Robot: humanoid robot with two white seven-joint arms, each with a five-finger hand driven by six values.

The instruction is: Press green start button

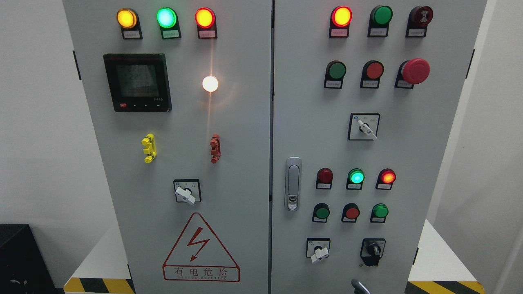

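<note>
A grey electrical cabinet with two doors fills the head view. On the right door (429,134) an unlit green push button (337,70) sits beside a red button (374,70) and a red mushroom stop (415,71). Lower down are two more green buttons (322,212) (380,210) with a red one (352,212) between them. Their labels are too small to read. A small grey rounded tip (359,286) pokes up at the bottom edge, right of the middle. It may be a finger of my right hand. My left hand is out of view.
Lit lamps (166,17) line the top of both doors, and a green lamp (356,177) glows mid-right. Rotary switches (365,127) (319,252), a door latch (293,183), a meter display (137,82) and a hazard triangle (200,249) are on the panels. White walls flank the cabinet.
</note>
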